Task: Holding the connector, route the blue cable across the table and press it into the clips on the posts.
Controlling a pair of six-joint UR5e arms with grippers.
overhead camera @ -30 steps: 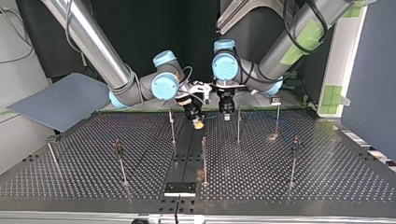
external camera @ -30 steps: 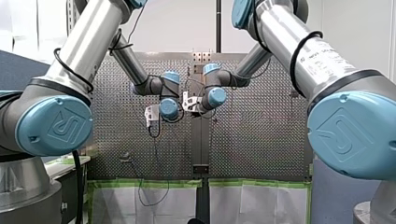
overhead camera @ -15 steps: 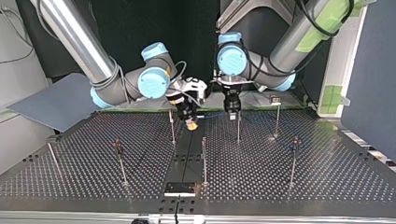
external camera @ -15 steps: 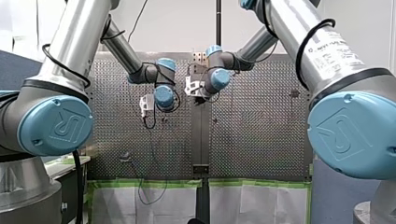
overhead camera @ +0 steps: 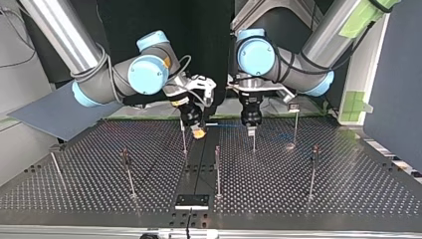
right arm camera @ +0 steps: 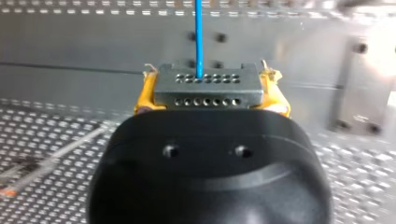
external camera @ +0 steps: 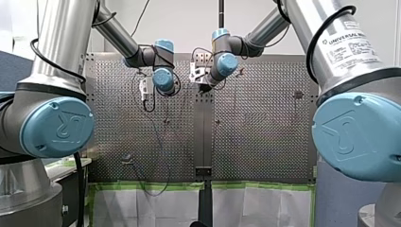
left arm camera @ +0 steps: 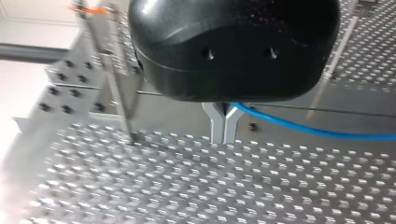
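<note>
Advancing onto the posts: right claw clamping the connector, left claw pinching the blue cable; clipping nearing.

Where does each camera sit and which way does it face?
Front: behind and above the shoulders, facing out over the table; both arms show, my left arm at left.
Top: across the table, facing the arms; sides crossed, right pincer at left, left pincer at right.
Left wrist: on that wrist, along the left pincer shut on the blue cable.
Right wrist: along the right pincer clamping the connector.
Shared: top and both wrist views show the blue cable.
</note>
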